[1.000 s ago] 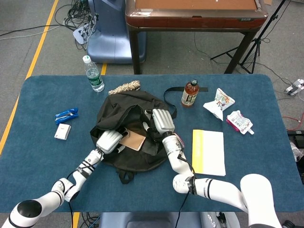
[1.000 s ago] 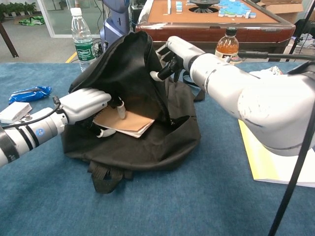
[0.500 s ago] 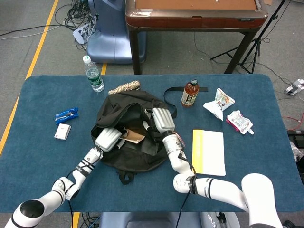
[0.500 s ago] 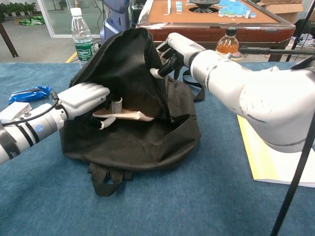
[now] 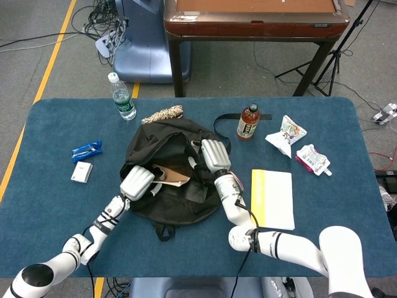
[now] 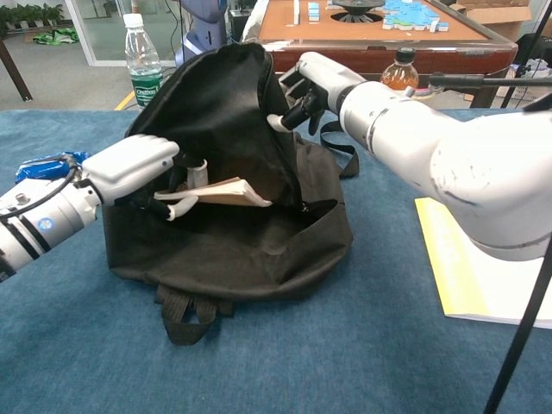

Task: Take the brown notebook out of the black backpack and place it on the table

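A robotics lab or test hall, apparently: a blue-carpeted tabletop (image 5: pixel 56 205) stands on grey floor marked with yellow tape (image 5: pixel 53 59), cables (image 5: pixel 99 22) and a power strip (image 5: pixel 107 42) beyond the left robot hand (image 5: pixel 138 181), a tripod (image 5: pixel 338 59) past the right robot hand (image 5: pixel 214 155).

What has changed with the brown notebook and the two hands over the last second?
The left hand, gripping the brown notebook, has lifted and tilted it slightly inside the black fabric backpack, drawing leftward. The right hand still holds the backpack's upper flap open.
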Robot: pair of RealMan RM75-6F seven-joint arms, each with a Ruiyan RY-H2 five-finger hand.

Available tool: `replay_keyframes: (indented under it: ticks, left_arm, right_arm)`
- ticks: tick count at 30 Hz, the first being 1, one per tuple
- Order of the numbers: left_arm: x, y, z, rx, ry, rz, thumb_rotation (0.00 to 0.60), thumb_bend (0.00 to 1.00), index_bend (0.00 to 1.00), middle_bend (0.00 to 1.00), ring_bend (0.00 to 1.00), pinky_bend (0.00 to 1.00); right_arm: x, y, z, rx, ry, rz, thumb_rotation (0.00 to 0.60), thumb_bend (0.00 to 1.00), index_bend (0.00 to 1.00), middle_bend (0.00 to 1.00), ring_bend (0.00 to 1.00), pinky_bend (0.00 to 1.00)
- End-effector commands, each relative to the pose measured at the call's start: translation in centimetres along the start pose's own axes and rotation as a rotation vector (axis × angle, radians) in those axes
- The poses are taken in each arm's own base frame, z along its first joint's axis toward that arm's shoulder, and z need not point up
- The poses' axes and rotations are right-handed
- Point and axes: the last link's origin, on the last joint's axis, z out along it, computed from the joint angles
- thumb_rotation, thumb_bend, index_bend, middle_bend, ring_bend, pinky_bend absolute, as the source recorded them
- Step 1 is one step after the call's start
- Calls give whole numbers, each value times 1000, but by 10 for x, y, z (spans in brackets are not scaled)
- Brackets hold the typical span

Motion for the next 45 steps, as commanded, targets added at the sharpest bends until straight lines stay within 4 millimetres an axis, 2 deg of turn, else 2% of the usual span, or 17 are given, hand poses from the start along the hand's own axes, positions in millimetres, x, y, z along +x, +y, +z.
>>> replay_keyframes:
  ticks: [1,11,28,35,45]
  left_arm:
    - [7,-3,-10,-21,18,-18,600,552,703,675,565,415]
    - [33,-10,-40,-47,102,-68,600,572,744,730,621,446]
    - [92,-41,-101,-20,201,-60,600,572,746,738,627,447]
    - [120,-51,-107,13,270,-73,600,572,752,748,633,447]
    - [146,-61,-98,42,332,-98,600,572,755,756,646,448]
  right_arm:
    - [0,0,0,0,0,2,600,532,785,569,466,593]
    - [2,2,0,-2,2,6,600,533,785,569,466,593]
    - [3,11,0,-14,-7,6,600,532,785,569,466,593]
    - [-1,15,-3,-4,-32,0,600,531,785,569,466,593]
    - [-6,17,-16,51,-97,-43,600,531,785,569,466,593]
